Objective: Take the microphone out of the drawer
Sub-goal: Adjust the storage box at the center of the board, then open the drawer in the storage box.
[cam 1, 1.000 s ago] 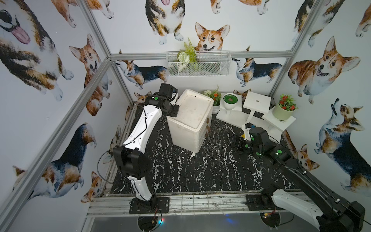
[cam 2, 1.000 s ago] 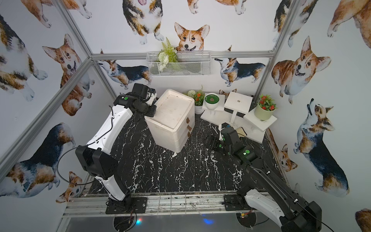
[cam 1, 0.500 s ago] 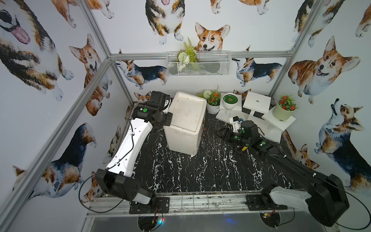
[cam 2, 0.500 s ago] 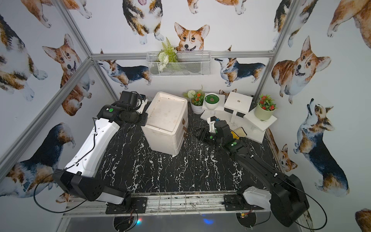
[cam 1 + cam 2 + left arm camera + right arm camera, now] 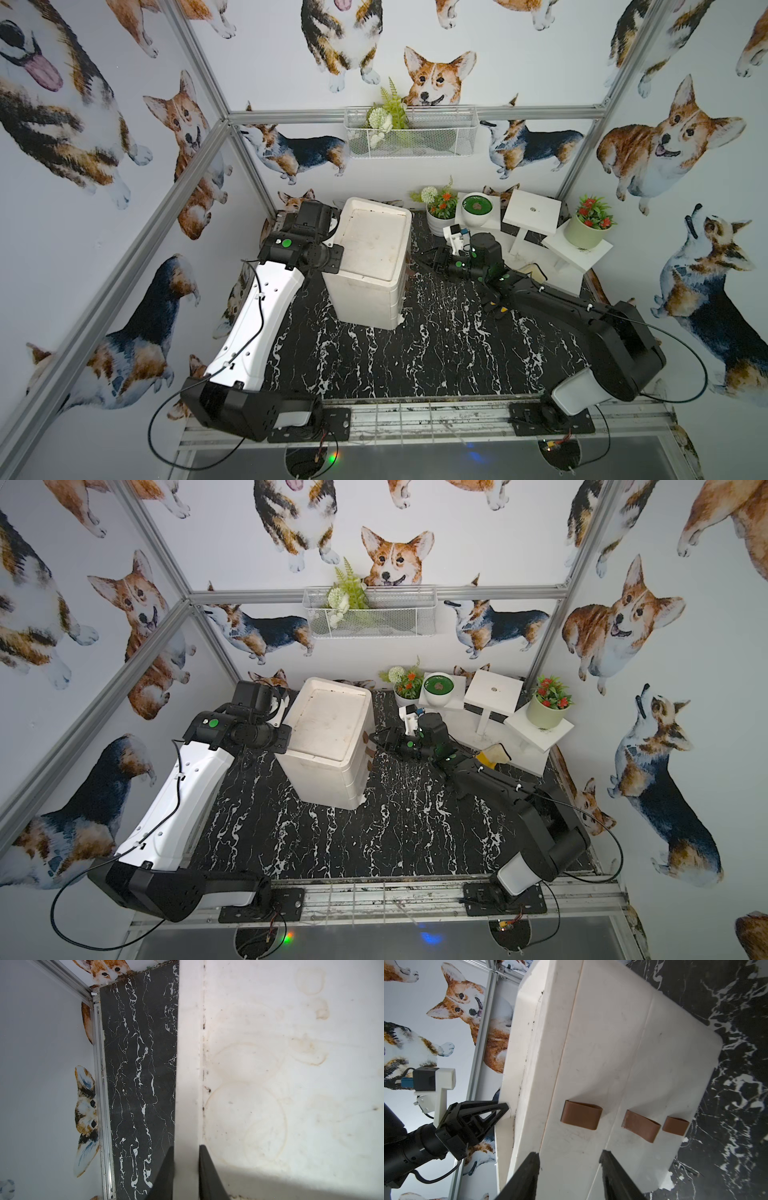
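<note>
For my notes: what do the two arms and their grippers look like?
The left arm has a white shell between black joints; the right arm is black, white only near its base. Both carry round green dots and loose black cables. The left gripper and right gripper have black, tapering fingers.

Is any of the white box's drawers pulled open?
No: in the right wrist view all three drawers sit shut, fronts flush with one another.
</note>
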`<state>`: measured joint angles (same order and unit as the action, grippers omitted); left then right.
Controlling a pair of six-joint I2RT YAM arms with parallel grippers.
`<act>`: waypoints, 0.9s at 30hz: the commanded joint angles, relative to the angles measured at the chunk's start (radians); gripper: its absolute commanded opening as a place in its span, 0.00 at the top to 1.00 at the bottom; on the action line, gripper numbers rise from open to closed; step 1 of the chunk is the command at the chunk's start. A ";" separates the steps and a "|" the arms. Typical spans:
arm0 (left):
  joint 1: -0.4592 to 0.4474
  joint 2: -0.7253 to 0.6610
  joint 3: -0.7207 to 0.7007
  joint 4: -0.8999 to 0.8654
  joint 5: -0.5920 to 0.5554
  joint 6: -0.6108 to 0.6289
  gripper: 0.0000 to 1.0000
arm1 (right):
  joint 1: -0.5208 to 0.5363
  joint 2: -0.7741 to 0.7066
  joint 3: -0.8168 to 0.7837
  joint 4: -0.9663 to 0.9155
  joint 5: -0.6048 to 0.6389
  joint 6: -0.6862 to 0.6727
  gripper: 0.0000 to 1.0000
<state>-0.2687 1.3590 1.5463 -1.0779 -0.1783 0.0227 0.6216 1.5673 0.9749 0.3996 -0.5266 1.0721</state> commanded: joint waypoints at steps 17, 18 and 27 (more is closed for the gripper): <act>0.005 -0.005 -0.037 0.083 -0.006 0.019 0.78 | 0.014 0.242 0.045 0.418 -0.004 0.188 0.52; 0.005 -0.007 -0.040 0.082 -0.009 0.019 0.78 | 0.016 0.252 0.049 0.439 -0.010 0.200 0.55; 0.005 -0.028 -0.069 0.097 -0.029 0.028 0.78 | 0.020 0.275 0.044 0.482 0.013 0.218 0.86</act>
<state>-0.2619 1.3350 1.4864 -0.9730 -0.2050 0.0147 0.6346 1.8336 1.0168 0.8585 -0.5228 1.2785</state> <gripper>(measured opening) 0.217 0.164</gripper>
